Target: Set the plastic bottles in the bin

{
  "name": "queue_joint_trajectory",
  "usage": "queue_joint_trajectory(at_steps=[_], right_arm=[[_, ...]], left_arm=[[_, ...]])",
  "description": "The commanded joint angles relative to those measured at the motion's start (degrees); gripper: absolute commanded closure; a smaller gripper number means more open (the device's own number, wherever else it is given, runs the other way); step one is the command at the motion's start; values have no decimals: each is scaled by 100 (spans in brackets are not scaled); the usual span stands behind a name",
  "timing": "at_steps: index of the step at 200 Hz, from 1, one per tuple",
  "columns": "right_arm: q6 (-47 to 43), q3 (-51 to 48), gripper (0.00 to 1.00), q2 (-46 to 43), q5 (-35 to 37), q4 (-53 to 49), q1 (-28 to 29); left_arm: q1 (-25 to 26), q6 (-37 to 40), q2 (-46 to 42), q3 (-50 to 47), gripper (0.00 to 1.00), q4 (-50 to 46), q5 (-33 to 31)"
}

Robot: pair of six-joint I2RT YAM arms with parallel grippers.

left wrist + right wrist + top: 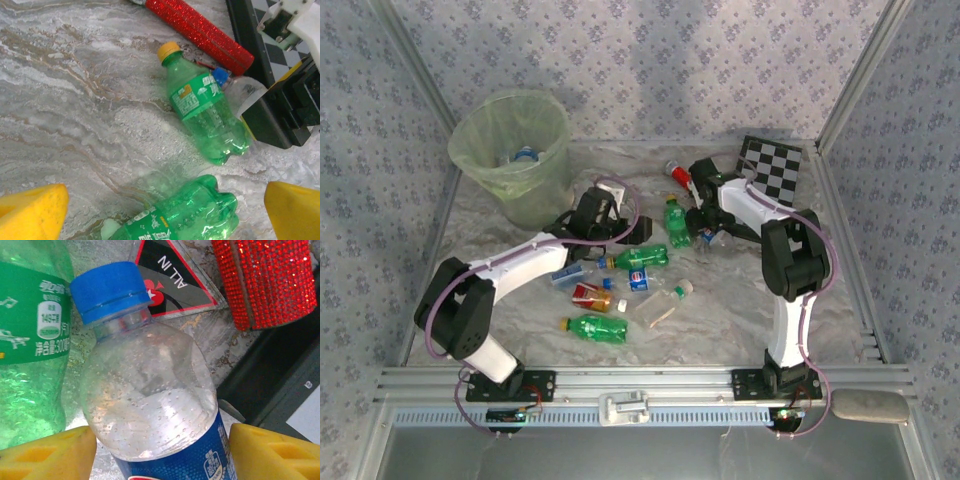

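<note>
The pale-green bin (510, 150) stands at the back left with a bottle (525, 155) inside. Several plastic bottles lie mid-table, among them a green one (638, 257) and another green one (598, 327). My left gripper (165, 215) is open above the table, and the base of a green bottle (185, 215) lies between its yellow fingers (32, 212). An orange-capped green bottle (205, 107) lies further off. My right gripper (162, 455) is partly open and straddles a clear, blue-capped, blue-labelled bottle (150, 390). A thin gap shows at its left finger (47, 452).
A red glittery cylinder (678, 172) and a black-and-white checkerboard (770, 165) lie at the back right, close to my right gripper (705, 232). A triangular card (170, 280) lies under the blue-capped bottle. Patterned walls close in the table on three sides.
</note>
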State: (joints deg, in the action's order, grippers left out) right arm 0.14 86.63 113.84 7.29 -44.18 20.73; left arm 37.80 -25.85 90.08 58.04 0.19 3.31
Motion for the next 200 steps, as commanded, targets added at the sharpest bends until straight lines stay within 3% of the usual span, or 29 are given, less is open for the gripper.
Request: queue_joint_trajectory(at_steps=[1, 63, 109, 159, 200], right_arm=[[-15, 82, 28, 215, -161, -36, 63], [80, 127, 24, 354, -124, -40, 83], [192, -46, 42, 103, -285, 141, 67], [657, -569, 48, -813, -1012, 765, -126], [1454, -1061, 49, -1698, -2069, 1535, -287]], left_arm=[[26, -25, 9, -13, 0, -39, -139], [26, -17, -33, -108, 0, -51, -173], [30, -83, -101, -282, 0, 252, -14], [41, -114, -234, -358, 0, 555, 408], [73, -323, -300, -400, 0, 943, 979]])
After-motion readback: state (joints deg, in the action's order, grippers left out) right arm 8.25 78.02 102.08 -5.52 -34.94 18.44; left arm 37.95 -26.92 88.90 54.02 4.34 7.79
